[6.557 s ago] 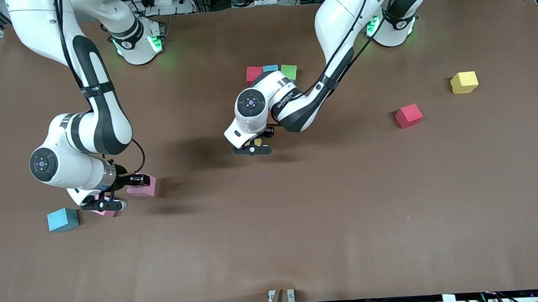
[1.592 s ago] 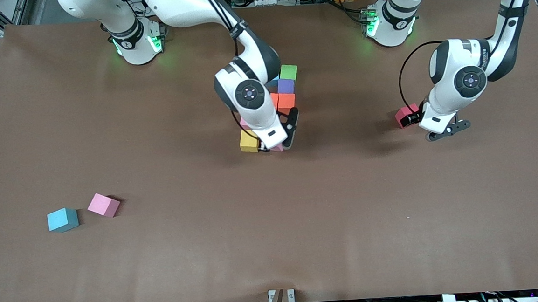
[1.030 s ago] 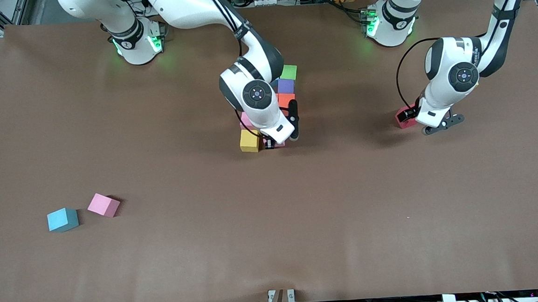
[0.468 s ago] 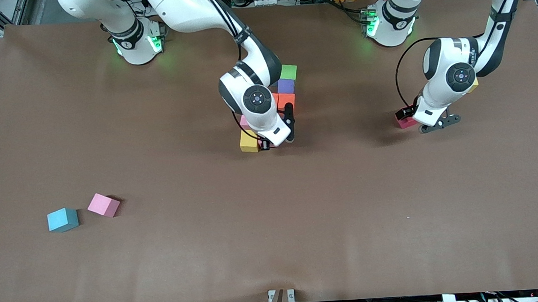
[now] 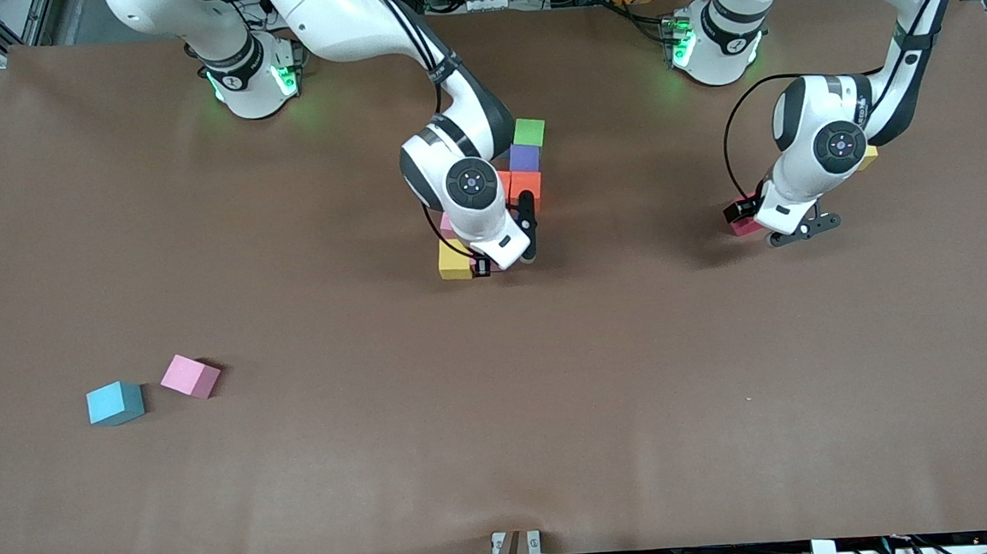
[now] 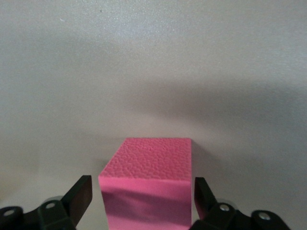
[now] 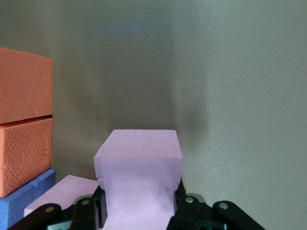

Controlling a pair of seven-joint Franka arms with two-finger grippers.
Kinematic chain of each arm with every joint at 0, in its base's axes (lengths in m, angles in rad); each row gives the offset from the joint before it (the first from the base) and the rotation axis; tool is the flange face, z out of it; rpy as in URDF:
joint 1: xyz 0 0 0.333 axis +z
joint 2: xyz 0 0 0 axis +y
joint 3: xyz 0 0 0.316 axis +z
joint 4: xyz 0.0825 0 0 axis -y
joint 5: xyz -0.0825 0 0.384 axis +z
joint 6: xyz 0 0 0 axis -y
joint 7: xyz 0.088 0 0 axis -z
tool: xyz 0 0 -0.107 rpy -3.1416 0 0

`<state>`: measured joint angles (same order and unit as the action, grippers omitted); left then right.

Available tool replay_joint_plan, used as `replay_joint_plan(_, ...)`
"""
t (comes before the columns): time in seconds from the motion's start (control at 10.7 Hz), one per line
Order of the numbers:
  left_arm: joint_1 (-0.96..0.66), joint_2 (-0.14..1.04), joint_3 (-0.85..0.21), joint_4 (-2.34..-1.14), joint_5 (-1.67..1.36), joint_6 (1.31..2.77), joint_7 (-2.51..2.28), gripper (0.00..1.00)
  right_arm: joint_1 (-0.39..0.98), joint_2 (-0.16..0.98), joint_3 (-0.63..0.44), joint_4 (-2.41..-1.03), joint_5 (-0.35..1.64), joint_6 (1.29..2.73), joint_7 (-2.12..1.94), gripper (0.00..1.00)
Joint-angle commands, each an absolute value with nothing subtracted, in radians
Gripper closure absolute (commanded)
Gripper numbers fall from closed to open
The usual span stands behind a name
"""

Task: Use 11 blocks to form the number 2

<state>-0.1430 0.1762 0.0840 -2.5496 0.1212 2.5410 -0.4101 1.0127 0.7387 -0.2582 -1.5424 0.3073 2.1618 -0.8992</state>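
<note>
Pale pink foam — the block [image 7: 139, 179] clamped in the right gripper [image 5: 505, 255] — hangs just beside the yellow cube [image 5: 455, 260] at the figure's near end, while the left gripper [image 6: 144, 203] brackets the red block [image 6: 149, 184], fingers apart.

Red block [image 6: 148, 184] sits on table [image 6: 153, 72] between left gripper [image 6: 144, 203] fingers [image 6: 79, 196]. Jaws spread wide, one finger each side of block, narrow gaps visible, no clear contact. Block's top face pebbled, front face shadowed.
</note>
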Motion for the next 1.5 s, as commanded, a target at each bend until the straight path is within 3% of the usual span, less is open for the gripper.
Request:
replay_joint_plan(0.0, -0.132, 0.190, 0.083, -2.549, 0.117, 2.571, -0.380, 0.33, 1.022, 0.739, -0.261, -1.557, 0.288, 2.192, -0.871, 1.00)
replay_joint_plan(0.09, -0.132, 0.190, 0.081, -2.545, 0.117, 2.571, -0.380, 0.45, 1.022, 0.741, -0.261, -1.559, 0.288, 2.204, -0.870, 1.00)
replay_joint_plan(0.28, -0.133, 0.183, 0.075, -2.534, 0.117, 2.571, -0.379, 0.59, 1.022, 0.745, -0.261, -1.559, 0.287, 2.204, -0.870, 1.00)
replay_joint_plan(0.66, -0.147, 0.181, 0.068, -2.464, 0.115, 2.563, -0.374, 0.62, 1.022, 0.749, -0.261, -1.559, 0.275, 2.206, -0.868, 0.99)
replay_joint_plan(0.75, -0.147, 0.183, 0.051, -2.441, 0.114, 2.563, -0.386, 0.62, 1.022, 0.749, -0.261, -1.559, 0.275, 2.206, -0.836, 0.79)
replay_joint_plan(0.84, -0.155, 0.187, 0.043, -2.421, 0.095, 2.560, -0.394, 0.62, 1.022, 0.750, -0.261, -1.559, 0.273, 2.206, -0.816, 0.01)
replay_joint_plan(1.41, -0.264, 0.258, 0.028, -2.159, -0.093, 2.329, -0.519, 0.62, 1.012, 0.741, -0.259, -1.560, 0.282, 2.187, -0.815, 0.00)
